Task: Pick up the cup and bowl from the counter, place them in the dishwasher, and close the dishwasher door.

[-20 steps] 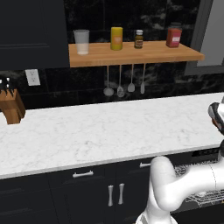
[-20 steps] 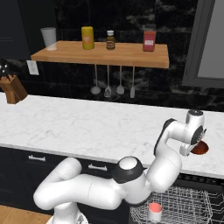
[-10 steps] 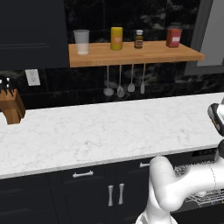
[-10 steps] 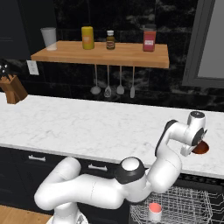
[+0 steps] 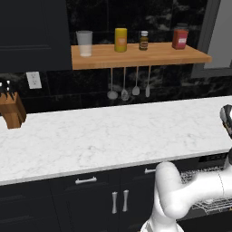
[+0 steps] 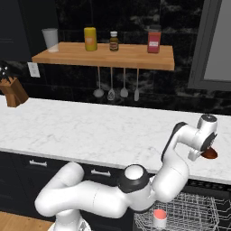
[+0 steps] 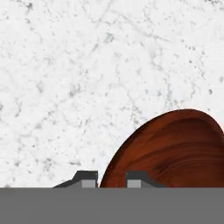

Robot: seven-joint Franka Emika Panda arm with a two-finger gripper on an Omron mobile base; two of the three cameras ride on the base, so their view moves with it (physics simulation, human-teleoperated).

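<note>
Red-brown bowl (image 7: 175, 151) on marble counter (image 7: 87, 65), rim between nearly closed gripper (image 7: 111, 179) fingers, seemingly clamped.

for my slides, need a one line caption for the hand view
Gripper closing over the rim of the red-brown bowl on the white marble counter.

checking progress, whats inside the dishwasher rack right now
A small pale cup with a pink-red top stands in the grey wire rack of the black dishwasher. The arm covers the rack's left part; the rest runs out of frame, so that stays unseen.
</note>
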